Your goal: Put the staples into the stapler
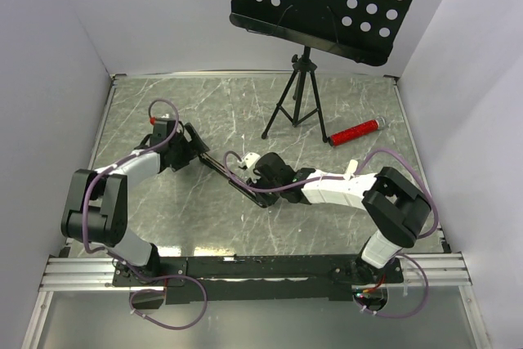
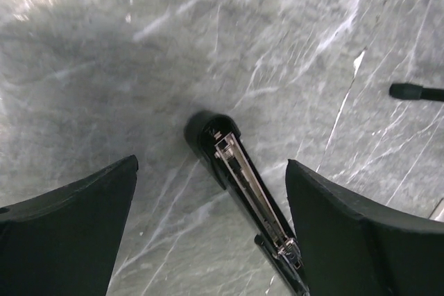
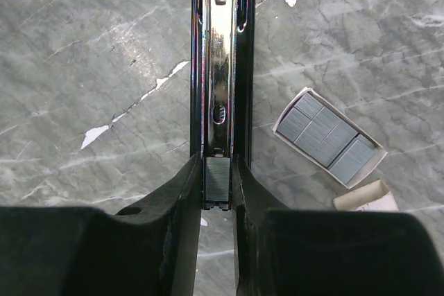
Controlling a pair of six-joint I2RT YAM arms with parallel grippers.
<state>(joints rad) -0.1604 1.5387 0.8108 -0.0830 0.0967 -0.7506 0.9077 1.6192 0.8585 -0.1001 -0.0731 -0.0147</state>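
Your right hand (image 3: 216, 195) gripped the staples (image 3: 216, 179) at the rail mouth of the open stapler (image 3: 220, 67) near the middle of the worktop (image 1: 327, 230), your left hand (image 2: 211, 170) stood released over its other end, and you needed to keep the strip square and level.

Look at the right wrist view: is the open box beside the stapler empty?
No; grey staple strips fill the open box edge to edge.

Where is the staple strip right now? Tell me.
In the right wrist view the staple strip sits bottom centre, pinched between the fingers of the right gripper, at the end of the stapler's open channel, left of the staple box.
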